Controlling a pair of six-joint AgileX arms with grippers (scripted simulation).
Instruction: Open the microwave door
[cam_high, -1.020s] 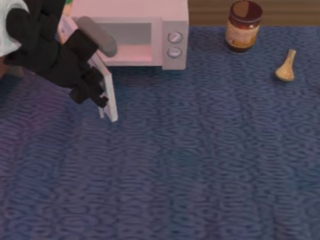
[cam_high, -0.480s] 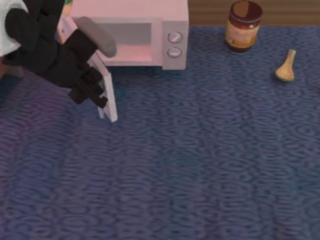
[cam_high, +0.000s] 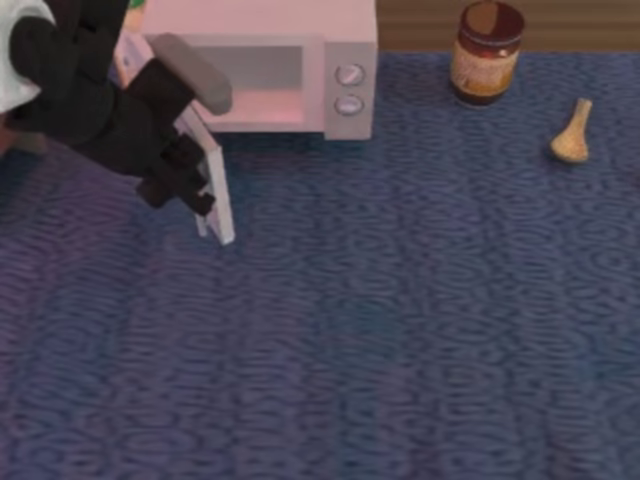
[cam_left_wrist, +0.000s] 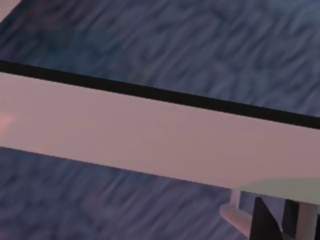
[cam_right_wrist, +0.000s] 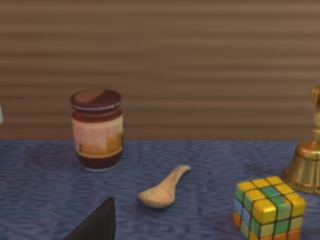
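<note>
Door (cam_high: 222, 190) stands swung wide off the microwave (cam_high: 300, 40); you have a stiff, light, hinged panel, best gripped at its free edge. Left gripper (cam_high: 190, 185) sits at that edge, pinch unclear. Right gripper (cam_right_wrist: 95, 225) is parked, can't tell either.

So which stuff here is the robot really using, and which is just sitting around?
For the job:
- microwave
- door, swung wide open
- left gripper, at the door's edge

Just lying about:
- jar
- spoon
- puzzle cube
- brass bell
</note>
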